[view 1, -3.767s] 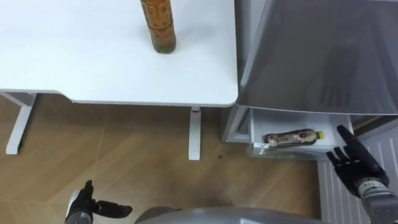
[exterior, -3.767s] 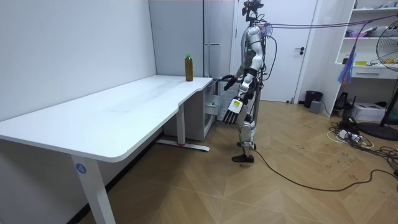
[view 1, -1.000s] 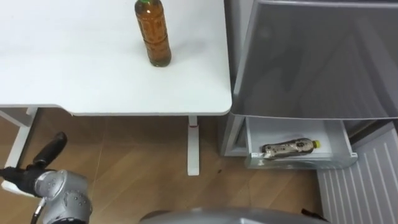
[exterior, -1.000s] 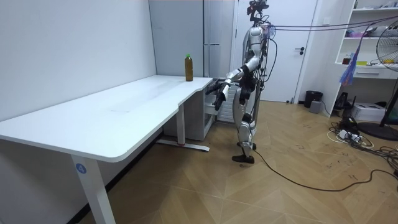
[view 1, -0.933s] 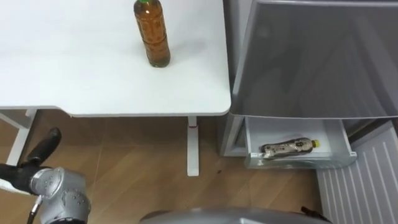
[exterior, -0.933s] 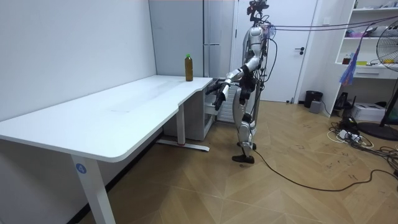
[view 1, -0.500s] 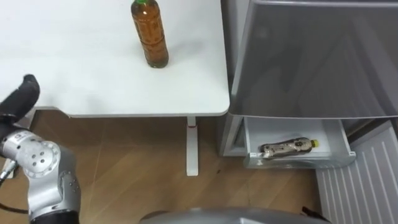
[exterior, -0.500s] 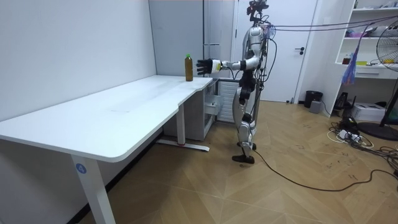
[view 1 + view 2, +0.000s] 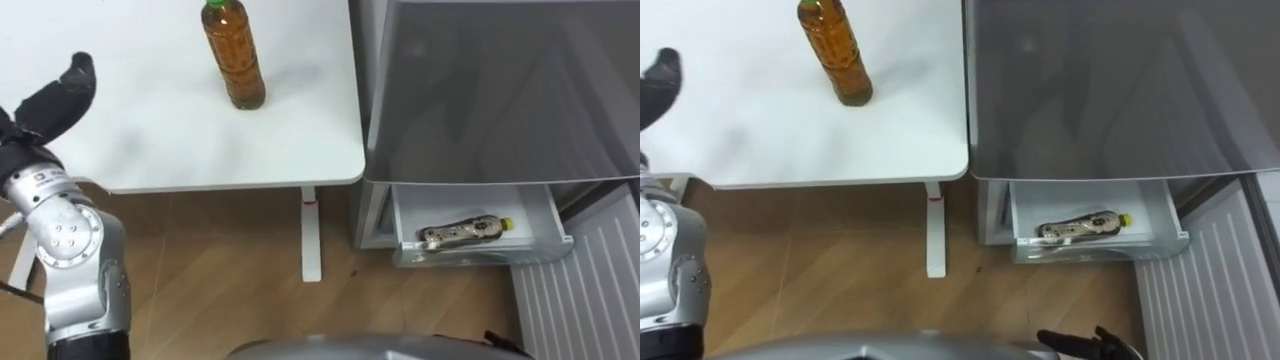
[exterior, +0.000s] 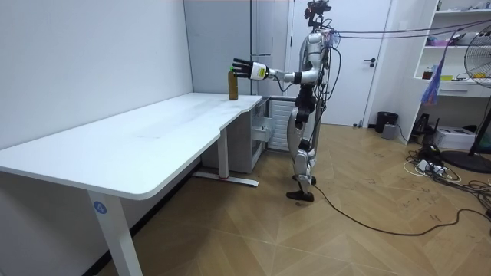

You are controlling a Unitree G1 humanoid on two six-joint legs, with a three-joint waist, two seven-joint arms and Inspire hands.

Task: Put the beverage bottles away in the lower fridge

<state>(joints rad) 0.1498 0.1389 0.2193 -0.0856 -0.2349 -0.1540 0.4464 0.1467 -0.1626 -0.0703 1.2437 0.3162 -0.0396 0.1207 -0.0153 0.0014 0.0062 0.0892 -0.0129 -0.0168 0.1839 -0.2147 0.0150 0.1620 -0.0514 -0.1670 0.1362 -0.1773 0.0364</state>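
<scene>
Room view: robot stands upright on the wood floor at the table's far end, just in front of the grey fridge (image 9: 500, 90), left arm stretched level out over the tabletop. Fridge's upper front is closed; below it a white drawer (image 9: 540, 212) is pulled out, and a ribbed white panel (image 9: 585, 290) sits to its right. White table (image 9: 150, 140) stands just beside the fridge, its rounded corner next to the fridge wall. Standing bottle (image 9: 233, 55) is upright on the table near the fridge-side edge: amber liquid, green cap. Second bottle (image 9: 465, 232) lies on its side in the open drawer, yellow cap pointing toward the fridge's right, brownish label. Left hand (image 9: 55, 95) is raised above the table with fingers straight and spread, holding nothing; from the head camera it sits well to the left of the standing bottle with bare tabletop between them, not touching. In the room view the same hand appears at about cap height beside that bottle. Right hand (image 9: 1090, 345) peeks in at the bottom edge of the right eye view, low by the robot's body; spread or closed cannot be told.
</scene>
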